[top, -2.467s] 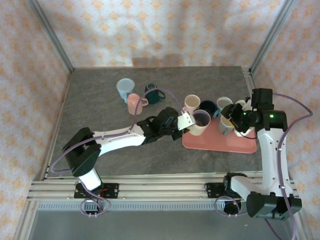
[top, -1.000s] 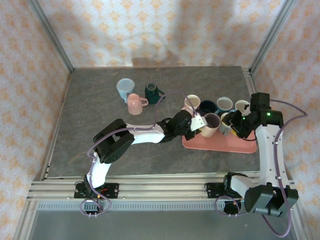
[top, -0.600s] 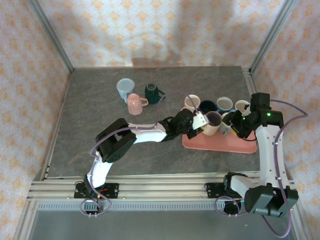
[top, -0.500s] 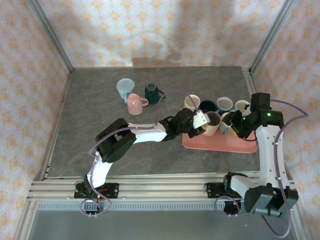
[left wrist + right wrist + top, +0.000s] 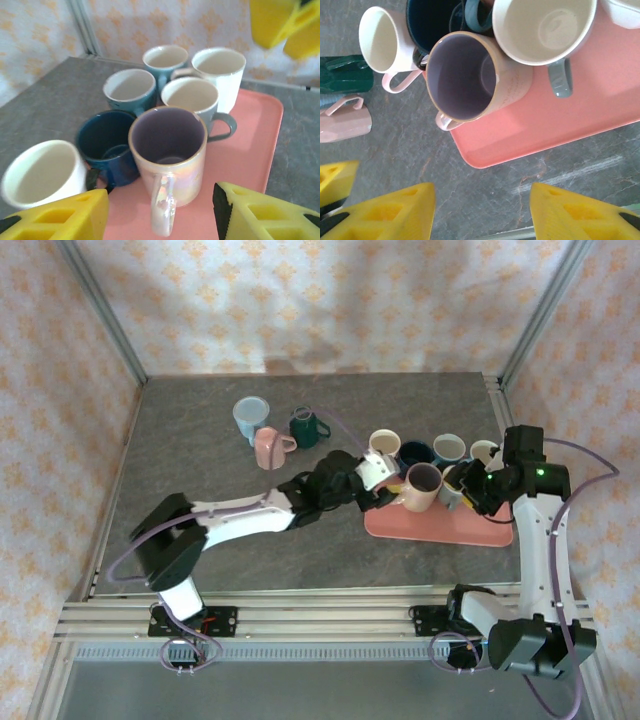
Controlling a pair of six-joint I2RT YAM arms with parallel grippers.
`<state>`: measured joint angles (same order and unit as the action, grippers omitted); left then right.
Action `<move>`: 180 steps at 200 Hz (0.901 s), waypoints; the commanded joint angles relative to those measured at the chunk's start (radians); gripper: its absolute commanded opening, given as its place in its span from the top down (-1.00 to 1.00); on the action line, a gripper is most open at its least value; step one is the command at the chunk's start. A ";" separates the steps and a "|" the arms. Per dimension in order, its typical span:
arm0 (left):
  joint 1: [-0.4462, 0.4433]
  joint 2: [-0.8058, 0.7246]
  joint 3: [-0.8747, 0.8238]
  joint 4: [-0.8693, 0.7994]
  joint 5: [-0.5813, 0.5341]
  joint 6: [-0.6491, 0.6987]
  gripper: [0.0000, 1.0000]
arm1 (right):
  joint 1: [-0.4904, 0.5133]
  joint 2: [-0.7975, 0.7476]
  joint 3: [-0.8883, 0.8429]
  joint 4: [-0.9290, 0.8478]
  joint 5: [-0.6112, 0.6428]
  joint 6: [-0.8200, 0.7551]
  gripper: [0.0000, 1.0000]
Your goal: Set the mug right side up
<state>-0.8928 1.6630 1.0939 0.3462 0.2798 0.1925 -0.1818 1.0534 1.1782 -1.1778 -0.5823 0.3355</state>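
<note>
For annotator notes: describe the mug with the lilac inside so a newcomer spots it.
On the grey table, find the pink tray at the right, crowded with upright mugs. The lilac-lined mug stands at its left end; alone among white, blue and grey neighbours, it has a pearly iridescent shell and lilac interior.

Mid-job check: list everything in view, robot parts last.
Tray: 1, pink, table's right.
Pearly mug: 1, purple inside, upright, tray front.
Cream mug: 1, cluster's left.
Navy mug: 1, behind pearly mug.
Teal mug: 1, right of navy mug.
Grey mug: 1, right of pearly mug.
Blue mug, white mug: 1 each, tray's right end.
Pale blue mug, pink mug, green mug: 1 each, left of tray.
Table: 1, grey.
Left end effector, right end effector: 1 each, yellow, open, by tray.
</note>
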 commanded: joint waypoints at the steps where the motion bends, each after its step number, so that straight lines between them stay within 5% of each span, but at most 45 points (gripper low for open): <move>1: 0.084 -0.110 -0.095 -0.011 -0.030 -0.128 -0.17 | 0.031 -0.024 0.015 0.040 -0.021 -0.001 -0.04; 76: 0.442 -0.382 -0.176 -0.469 -0.145 -0.416 -0.22 | 0.453 0.082 0.053 0.226 0.215 0.008 -0.01; 119: 0.682 -0.392 -0.147 -0.613 0.005 -0.589 -0.22 | 0.673 0.337 0.181 0.352 0.279 -0.316 0.00; 145: 0.785 -0.288 -0.066 -0.693 0.127 -0.669 -0.21 | 0.682 0.472 0.233 0.494 0.230 -0.516 -0.01; 180: 0.803 -0.204 0.009 -0.702 0.177 -0.655 -0.18 | 0.682 0.660 0.346 0.566 0.178 -0.866 -0.05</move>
<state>-0.0895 1.4357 1.0485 -0.3012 0.3763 -0.4301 0.5007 1.6211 1.4326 -0.7071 -0.3740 -0.2070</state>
